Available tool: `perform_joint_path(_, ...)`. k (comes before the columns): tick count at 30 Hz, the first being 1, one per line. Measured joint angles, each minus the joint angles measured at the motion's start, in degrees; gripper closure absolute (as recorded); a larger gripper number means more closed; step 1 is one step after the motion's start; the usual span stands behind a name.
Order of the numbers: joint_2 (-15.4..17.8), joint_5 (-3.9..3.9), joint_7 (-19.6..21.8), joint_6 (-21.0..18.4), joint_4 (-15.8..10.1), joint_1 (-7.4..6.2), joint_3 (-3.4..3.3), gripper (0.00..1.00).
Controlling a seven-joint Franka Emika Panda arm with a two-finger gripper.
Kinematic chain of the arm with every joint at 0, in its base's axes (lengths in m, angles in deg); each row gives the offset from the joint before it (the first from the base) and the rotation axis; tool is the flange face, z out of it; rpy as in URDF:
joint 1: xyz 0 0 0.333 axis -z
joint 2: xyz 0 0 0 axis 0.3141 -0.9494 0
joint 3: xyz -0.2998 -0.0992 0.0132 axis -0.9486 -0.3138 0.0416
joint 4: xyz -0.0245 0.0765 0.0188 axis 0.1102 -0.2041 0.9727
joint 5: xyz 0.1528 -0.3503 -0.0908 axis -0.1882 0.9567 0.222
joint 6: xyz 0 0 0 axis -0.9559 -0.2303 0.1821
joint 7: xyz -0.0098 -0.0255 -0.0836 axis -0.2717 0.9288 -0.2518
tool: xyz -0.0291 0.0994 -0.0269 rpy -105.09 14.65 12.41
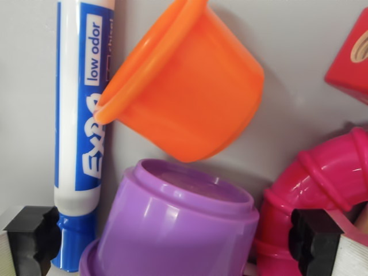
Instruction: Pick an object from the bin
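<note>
The wrist view looks down into the grey bin [299, 69]. An orange cup [187, 86] lies on its side in the middle. A purple cup [178, 230] stands upside down just below it, between my two black fingertips [29, 238]. My gripper [172, 241] is open and straddles the purple cup without closing on it. A white and blue Expo marker [80, 132] lies along the wrist view's left, its blue cap beside the left fingertip. A pink curved pipe piece [322, 184] lies by the right fingertip.
A red block [352, 54] pokes in at the upper right corner. The objects are packed close together, and the orange cup's rim touches the marker. Bare grey bin floor shows at the top centre and far left.
</note>
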Motion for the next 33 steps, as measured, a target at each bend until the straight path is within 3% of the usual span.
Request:
perform_joint_path(3,-0.27,0.0,0.0,0.44,0.2,-0.11,-0.12,0.0)
perform_joint_path(4,-0.31,0.0,0.0,0.49,0.22,-0.12,-0.13,1.0)
perform_joint_path(12,-0.47,0.0,0.0,0.69,0.45,-0.13,-0.21,1.0)
perform_joint_path(18,-0.72,0.0,-0.07,0.92,0.85,-0.03,-0.69,1.0)
perform_joint_path(33,-0.78,0.0,-0.07,0.98,0.91,-0.09,-0.69,1.0)
